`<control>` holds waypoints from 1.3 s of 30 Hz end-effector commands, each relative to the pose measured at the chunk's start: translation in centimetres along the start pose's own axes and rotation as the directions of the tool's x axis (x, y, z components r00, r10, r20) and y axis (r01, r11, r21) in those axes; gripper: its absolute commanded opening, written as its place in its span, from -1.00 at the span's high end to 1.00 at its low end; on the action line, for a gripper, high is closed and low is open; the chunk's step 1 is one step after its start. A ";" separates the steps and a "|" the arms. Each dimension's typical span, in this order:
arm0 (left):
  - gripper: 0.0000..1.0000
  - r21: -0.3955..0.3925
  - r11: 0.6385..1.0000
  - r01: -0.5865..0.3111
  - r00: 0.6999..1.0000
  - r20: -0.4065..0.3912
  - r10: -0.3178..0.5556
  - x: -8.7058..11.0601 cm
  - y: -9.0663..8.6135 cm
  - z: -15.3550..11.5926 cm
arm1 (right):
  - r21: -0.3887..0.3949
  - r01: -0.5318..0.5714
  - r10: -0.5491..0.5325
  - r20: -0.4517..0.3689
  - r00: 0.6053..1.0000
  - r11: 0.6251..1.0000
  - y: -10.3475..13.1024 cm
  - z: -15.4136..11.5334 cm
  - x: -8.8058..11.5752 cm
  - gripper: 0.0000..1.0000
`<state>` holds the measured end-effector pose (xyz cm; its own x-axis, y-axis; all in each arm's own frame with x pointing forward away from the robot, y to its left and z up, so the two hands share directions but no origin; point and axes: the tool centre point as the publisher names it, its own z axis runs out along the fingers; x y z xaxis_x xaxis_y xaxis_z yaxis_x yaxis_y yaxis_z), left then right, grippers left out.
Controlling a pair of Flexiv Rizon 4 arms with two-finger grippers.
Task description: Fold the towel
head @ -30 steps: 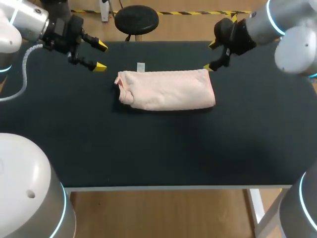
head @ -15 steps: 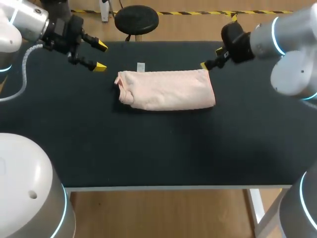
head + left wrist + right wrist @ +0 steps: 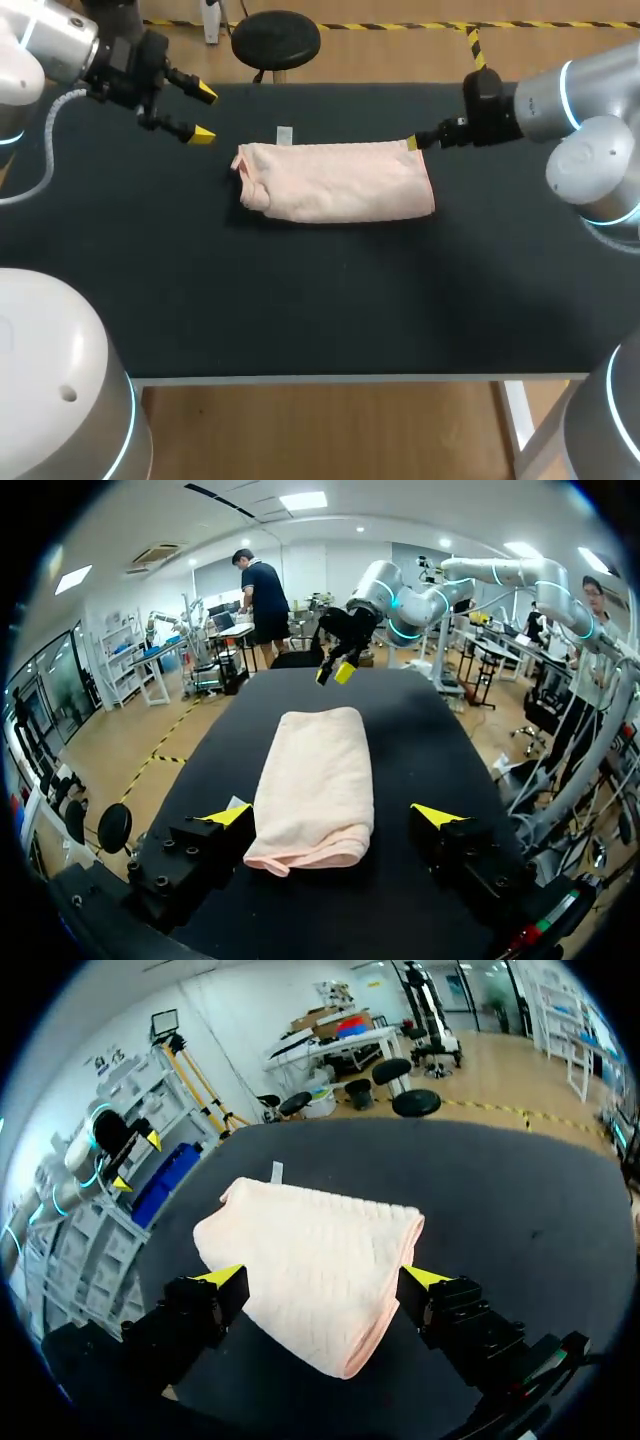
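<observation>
At towel (image 3: 335,181) right end: right hand (image 3: 325,1277), spread wide.

"Where does the head camera sit?"

"High up behind the robot. It looks down on the whole counter (image 3: 300,300), and the towel (image 3: 335,180) is in the upper middle of the frame."

"And the wrist cameras?"

"Each is low and looks out along its own fingers. The one on the left claw (image 3: 333,815) faces along the towel's length toward the right claw (image 3: 335,672). The one on the right claw sits nearer, at the opposite end, and faces back. All three views share the towel."
</observation>
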<state>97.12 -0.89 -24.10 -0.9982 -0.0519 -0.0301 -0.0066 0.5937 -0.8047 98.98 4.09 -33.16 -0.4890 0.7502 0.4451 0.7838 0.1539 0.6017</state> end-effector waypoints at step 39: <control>-1.00 0.002 1.000 -0.002 1.000 0.001 0.002 0.0 0.0 0.0 | 0.249 -0.169 0.192 -0.070 0.979 0.954 -4.1 5.2 -4.5 -1.00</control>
<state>97.14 -0.90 -24.11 -0.9982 -0.0517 -0.0298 -0.0067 0.5940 -0.8044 99.44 3.32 -40.52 -0.3526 0.7250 0.5916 0.9256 0.1769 0.3347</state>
